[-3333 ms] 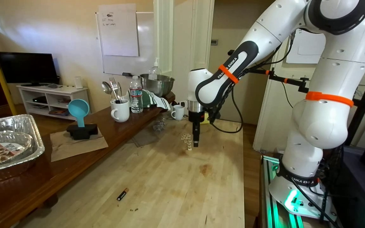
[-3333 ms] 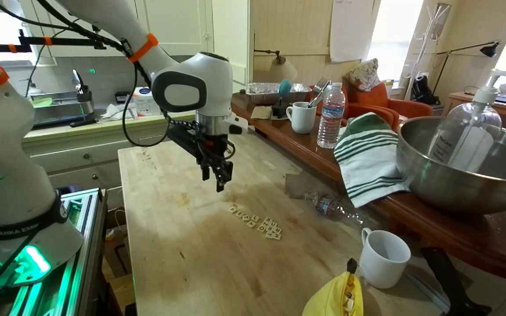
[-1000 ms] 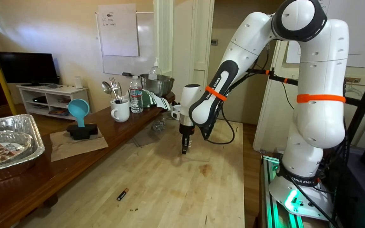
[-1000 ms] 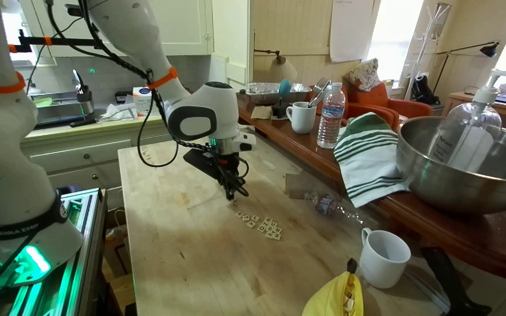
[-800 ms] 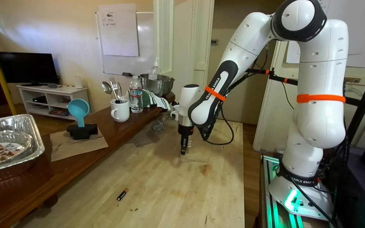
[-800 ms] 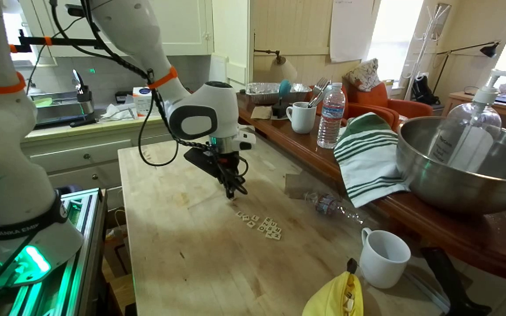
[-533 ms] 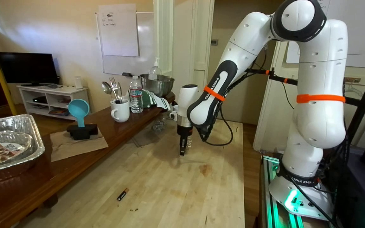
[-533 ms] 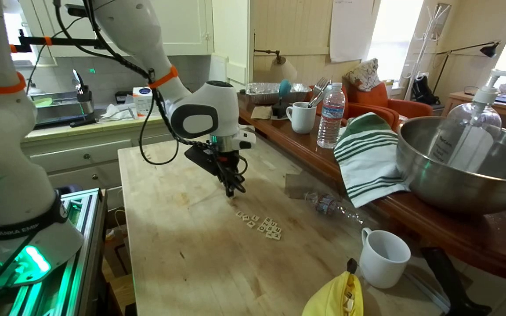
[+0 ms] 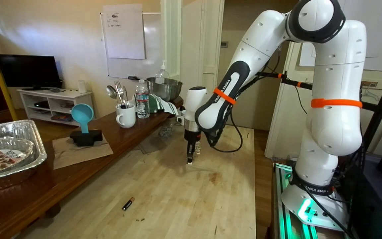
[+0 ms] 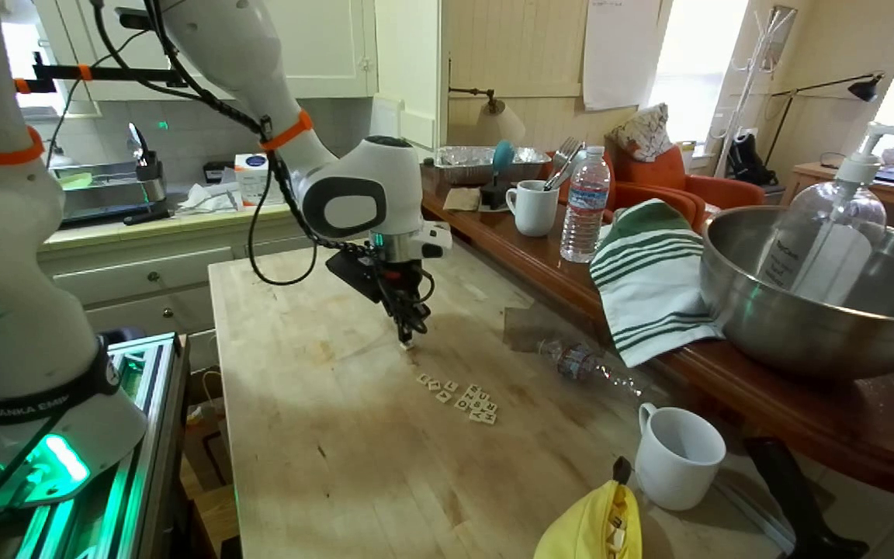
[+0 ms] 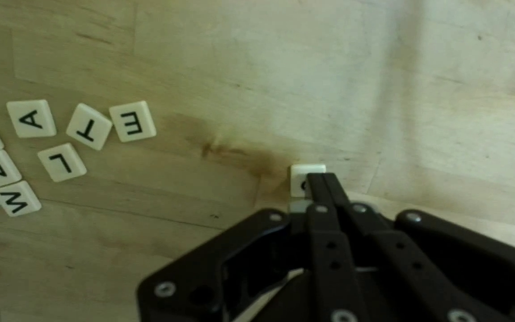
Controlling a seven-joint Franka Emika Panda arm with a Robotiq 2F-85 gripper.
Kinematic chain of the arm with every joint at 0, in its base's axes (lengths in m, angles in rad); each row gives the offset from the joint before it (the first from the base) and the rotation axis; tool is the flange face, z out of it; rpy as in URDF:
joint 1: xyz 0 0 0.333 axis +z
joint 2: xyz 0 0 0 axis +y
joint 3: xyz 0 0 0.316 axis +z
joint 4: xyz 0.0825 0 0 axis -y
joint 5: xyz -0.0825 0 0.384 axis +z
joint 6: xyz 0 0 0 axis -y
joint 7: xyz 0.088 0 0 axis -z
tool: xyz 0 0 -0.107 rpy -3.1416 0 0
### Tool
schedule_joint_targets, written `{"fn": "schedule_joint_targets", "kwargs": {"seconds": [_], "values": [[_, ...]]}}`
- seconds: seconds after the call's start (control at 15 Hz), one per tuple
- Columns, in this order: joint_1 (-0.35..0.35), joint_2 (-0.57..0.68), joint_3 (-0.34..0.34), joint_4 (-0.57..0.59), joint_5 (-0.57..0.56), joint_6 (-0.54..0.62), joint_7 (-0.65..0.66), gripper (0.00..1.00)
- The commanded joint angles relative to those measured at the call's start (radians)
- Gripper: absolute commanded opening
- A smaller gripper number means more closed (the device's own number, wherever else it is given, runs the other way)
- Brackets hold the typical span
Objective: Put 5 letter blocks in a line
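Wrist view: close, steeply down on tabletop (image 11: 221, 58), gripper (image 11: 322, 176) lower right. Both exterior views: farther back, sharing tabletop and arm (image 9: 257, 46), facing roughly opposite. Foil tray (image 9: 36, 142) near, left, in an exterior view; steel bowl (image 10: 812, 334) near, right, in an exterior view.

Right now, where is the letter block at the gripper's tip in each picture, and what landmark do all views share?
In an exterior view: letter block, a pale speck below the middle.
In an exterior view: letter block, a pale speck below and left of the middle.
In the wrist view: letter block, right of and slightly below the middle, partly hidden.
Landmark: the gripper, its tip at that block in all three.
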Motion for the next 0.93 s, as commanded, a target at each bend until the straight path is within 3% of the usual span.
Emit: {"fn": "schedule_joint_targets", "kwargs": {"seconds": [0.0,0.47,0.87], "values": [[-0.005,-0.067,-0.001,-0.021,0.008,-0.039,0.004,0.0],[-0.042,-0.114,-0.06,-0.042,0.005,-0.06,-0.061,0.0],[-0.076,-0.082,-0.105,-0.056,-0.015,-0.024,-0.113,0.0]]}}
